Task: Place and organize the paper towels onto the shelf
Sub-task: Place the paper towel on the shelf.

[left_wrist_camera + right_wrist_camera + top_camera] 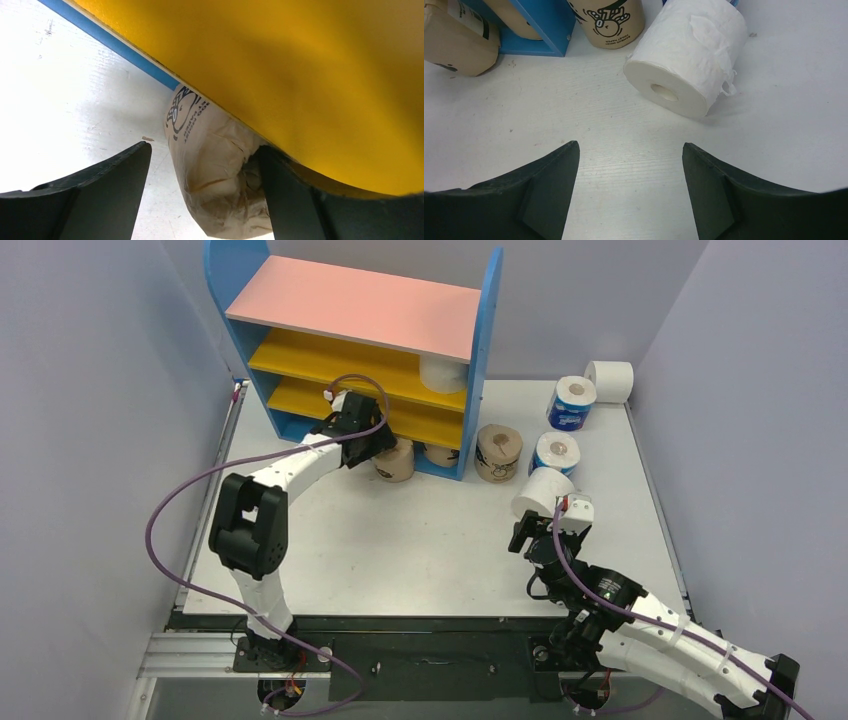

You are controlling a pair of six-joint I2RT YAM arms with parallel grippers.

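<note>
The shelf [350, 305] stands at the back left, with one white roll [443, 373] on its upper yellow board. My left gripper [375, 445] is open at the shelf's front, its fingers either side of a tan printed roll [396, 460]. In the left wrist view [204, 147] that roll [215, 170] lies under the yellow board [300, 75], touching the right finger and clear of the left one. My right gripper [527, 535] is open and empty [629, 144]. A white roll [686, 60] lies on its side just ahead of it.
A second tan roll [440, 455] sits in the bottom tier and a third [499, 452] stands just right of the shelf's side panel. Two blue-wrapped rolls [572, 403] [555, 452] and a white roll [610, 380] are at the back right. Grey walls close in both sides.
</note>
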